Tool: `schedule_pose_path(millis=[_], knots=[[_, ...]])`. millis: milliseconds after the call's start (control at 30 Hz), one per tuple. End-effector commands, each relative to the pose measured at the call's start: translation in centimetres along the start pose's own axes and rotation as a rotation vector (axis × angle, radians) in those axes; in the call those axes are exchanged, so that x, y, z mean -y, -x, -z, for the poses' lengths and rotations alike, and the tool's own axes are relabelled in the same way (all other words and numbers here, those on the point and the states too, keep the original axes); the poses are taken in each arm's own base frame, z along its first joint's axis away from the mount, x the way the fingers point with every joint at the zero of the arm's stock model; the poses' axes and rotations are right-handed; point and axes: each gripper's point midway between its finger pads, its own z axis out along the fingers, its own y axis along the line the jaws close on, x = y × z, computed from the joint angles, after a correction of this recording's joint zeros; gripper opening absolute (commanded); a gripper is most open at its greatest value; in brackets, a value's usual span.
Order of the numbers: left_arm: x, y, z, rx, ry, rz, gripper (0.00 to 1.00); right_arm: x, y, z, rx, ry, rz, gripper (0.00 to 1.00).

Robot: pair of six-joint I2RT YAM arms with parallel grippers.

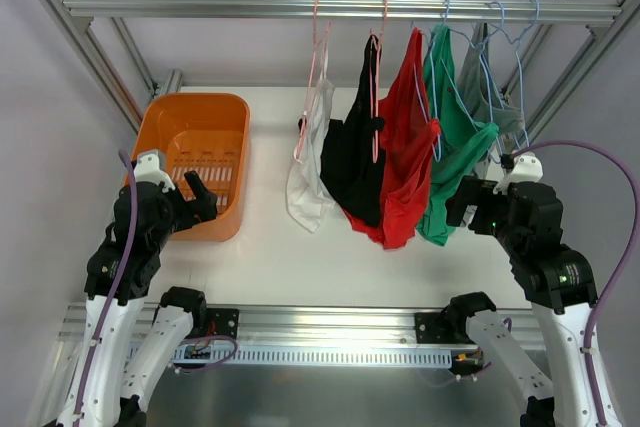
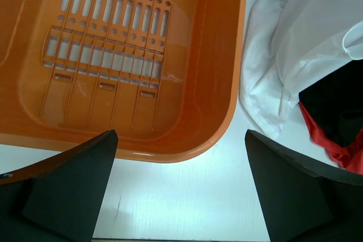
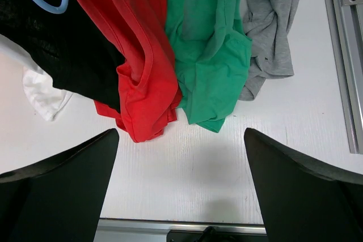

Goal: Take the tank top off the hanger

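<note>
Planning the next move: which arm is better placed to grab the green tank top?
Probably right. The right gripper sits open beside the green tank top; the left gripper is across the table at the orange basket.

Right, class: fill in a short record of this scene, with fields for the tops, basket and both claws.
tops: white, black, red, green, grey, left to right, all on hangers on the rail
basket: orange, empty, left of tops
left claw: open, at basket's edge
right claw: open, facing red and green
</note>
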Motion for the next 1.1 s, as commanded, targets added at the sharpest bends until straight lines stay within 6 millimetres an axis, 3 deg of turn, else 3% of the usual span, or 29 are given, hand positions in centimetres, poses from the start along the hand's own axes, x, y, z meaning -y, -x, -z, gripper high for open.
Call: schedule_pose_path(millis=[0, 300, 400, 433, 467, 500, 600, 633, 667, 700, 733, 767, 800, 833, 900, 933, 967, 1067], knots=[[0.6, 0.6, 0.1, 0.032, -0.034, -0.005, 0.99, -0.2, 1.3, 0.7, 0.044, 0.012, 0.008, 0.99], [1.0, 0.7, 0.5, 0.048, -0.062, -0.001, 0.99, -1.7, 2.7, 1.9, 0.104, 0.099, -0.011, 0.99], [0.6, 0.8, 0.7, 0.066, -0.042, 0.019, 0.99, -5.0, 4.3, 2.6, 0.110, 0.262, -0.034, 0.99], [0.5, 0.9, 0.7, 0.070, -0.036, 0.024, 0.99, -7.3, 4.7, 3.4, 0.092, 0.390, -0.031, 0.99], [0.5, 0.9, 0.7, 0.073, -0.034, 0.028, 0.99, -8.6, 6.6, 4.9, 0.124, 0.459, -0.048, 0.99], [0.5, 0.8, 0.6, 0.070, -0.033, 0.032, 0.99, -10.1, 7.5, 4.6, 0.091, 0.515, -0.080, 1.00], [0.5, 0.7, 0.4, 0.058, -0.031, 0.032, 0.99, -12.9, 11.7, 6.8, 0.156, 0.629, -0.087, 0.99], [0.5, 0.6, 0.3, 0.052, -0.032, 0.029, 0.99, -13.2, 12.6, 5.2, 0.139, 0.585, -0.087, 0.99], [0.5, 0.7, 0.2, 0.051, -0.032, 0.028, 0.99, -14.4, 12.8, 5.4, 0.120, 0.608, -0.057, 0.99], [0.6, 0.6, 0.1, 0.044, -0.031, 0.027, 0.99, -15.1, 15.0, 6.6, 0.166, 0.616, -0.041, 0.99], [0.6, 0.5, 0.1, 0.041, -0.036, 0.025, 0.99, -15.5, 15.2, 4.1, 0.131, 0.534, -0.004, 0.98], [0.6, 0.5, 0.1, 0.041, -0.036, 0.025, 0.99, -17.5, 15.1, 4.6, 0.122, 0.573, 0.043, 0.98], [0.7, 0.4, 0.1, 0.037, -0.037, 0.025, 0.99, -18.0, 17.1, 5.4, 0.174, 0.557, 0.053, 0.97], [0.7, 0.5, 0.1, 0.038, -0.038, 0.025, 0.99, -18.9, 17.4, 2.8, 0.165, 0.477, 0.083, 0.96], [0.7, 0.3, 0.0, 0.031, -0.038, 0.024, 0.99, -21.5, 17.9, 2.2, 0.165, 0.488, 0.108, 0.86], [0.7, 0.3, 0.0, 0.030, -0.041, 0.023, 0.99, -22.0, 19.5, 2.2, 0.211, 0.458, 0.096, 0.83], [0.8, 0.2, -0.1, 0.025, -0.044, 0.021, 0.99, -24.1, 18.8, 0.3, 0.188, 0.441, 0.125, 0.82], [1.0, 0.0, -0.1, 0.016, -0.060, 0.017, 0.99, -26.0, 20.9, -1.5, 0.236, 0.389, 0.101, 0.77]])
